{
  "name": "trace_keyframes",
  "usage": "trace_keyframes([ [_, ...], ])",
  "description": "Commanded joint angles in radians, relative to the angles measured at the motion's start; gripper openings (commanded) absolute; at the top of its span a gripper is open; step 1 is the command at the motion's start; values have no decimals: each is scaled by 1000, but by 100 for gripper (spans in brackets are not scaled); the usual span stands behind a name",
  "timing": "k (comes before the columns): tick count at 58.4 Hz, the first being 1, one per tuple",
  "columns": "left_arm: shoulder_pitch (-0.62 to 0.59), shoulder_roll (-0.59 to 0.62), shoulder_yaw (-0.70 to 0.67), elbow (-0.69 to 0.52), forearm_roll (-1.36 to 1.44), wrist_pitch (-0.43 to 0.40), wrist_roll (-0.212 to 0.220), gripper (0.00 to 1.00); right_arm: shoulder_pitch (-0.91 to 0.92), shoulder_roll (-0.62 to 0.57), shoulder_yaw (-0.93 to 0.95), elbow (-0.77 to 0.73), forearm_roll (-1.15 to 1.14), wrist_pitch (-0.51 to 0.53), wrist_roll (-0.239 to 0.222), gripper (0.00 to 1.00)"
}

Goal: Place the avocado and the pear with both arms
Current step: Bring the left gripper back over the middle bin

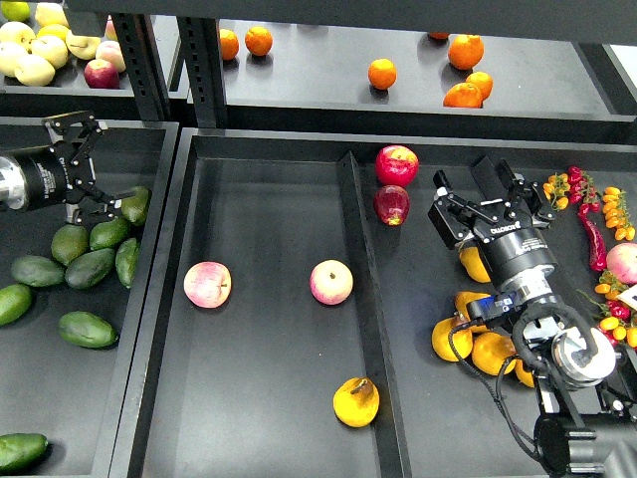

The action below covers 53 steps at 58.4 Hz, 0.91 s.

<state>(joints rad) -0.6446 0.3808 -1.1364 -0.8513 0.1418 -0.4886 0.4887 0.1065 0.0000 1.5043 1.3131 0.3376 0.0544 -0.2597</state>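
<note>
pear [356,401] lies low in the centre tray [269,438], close against the divider [366,329] on its right, stem and brown blotch turned up and to the right. nothing touches it.

avocado: several in the left tray [149,329]. one [21,450] at the near left corner, one [87,329] lying alone further up, then a cluster of avocados [85,261] against the tray's right wall. all loose, none held.

two pink-yellow apples in the centre tray, left one [207,285] and right one [330,282], well apart from each other and from the pear.

right arm comes up from the lower right over the right tray. right gripper [490,198] hovers above a heap of yellow-orange fruit [478,334], fingers [443,189] spread, empty. two red apples [396,165] sit just left of it near the divider's far end.

left gripper [100,167] enters from the left edge, above the far end of the avocado cluster; fingers [117,204] spread apart, gripping nothing, lower tip just beside the topmost avocado [136,204].

far shelf: oranges [382,73] scattered, pale apples [45,50] at far left.
</note>
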Motion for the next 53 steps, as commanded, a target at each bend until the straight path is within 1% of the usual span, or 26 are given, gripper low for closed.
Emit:
trace_keyframes([
  [1,118,-82,-120,-87,-1,0,0,99,-14,0,1,-3,0,4,-18,100],
  [5,160,-129,-176,-124,-1,0,0,99,-14,0,1,-6,-2,25,-30,100],
  [7,183,-154,-204,-141,-1,0,0,99,-14,0,1,-9,-2,48,-35,100],
  [8,221,-190,-247,-175,-1,0,0,99,-14,0,1,-15,-2,88,-44,100],
  [11,256,-217,-276,-207,-1,0,0,99,-14,0,-2,-17,-2,117,-53,100],
  [17,318,-261,-322,-268,-1,0,0,99,-14,0,-29,-17,-2,142,-78,100],
  [25,424,-379,-384,-374,-2,0,0,99,-18,-48,-56,-21,-5,182,-102,100],
  [31,488,-381,-399,-440,-1,0,0,99,-22,-51,-64,-49,-9,254,-113,100],
  [35,525,-381,-391,-460,-2,0,0,99,-19,-60,-84,-63,-22,289,-136,100],
  [38,546,-381,-385,-466,-2,0,0,99,-18,-64,-101,-67,-38,312,-164,100],
  [43,571,-381,-387,-465,-4,0,0,99,-16,-81,-113,-71,-86,350,-229,100],
  [51,600,-381,-385,-462,-7,0,0,99,-13,-106,-156,-67,-175,364,-229,100],
  [53,608,-381,-381,-457,-7,0,-13,99,-7,-135,-174,-69,-187,363,-229,100],
])
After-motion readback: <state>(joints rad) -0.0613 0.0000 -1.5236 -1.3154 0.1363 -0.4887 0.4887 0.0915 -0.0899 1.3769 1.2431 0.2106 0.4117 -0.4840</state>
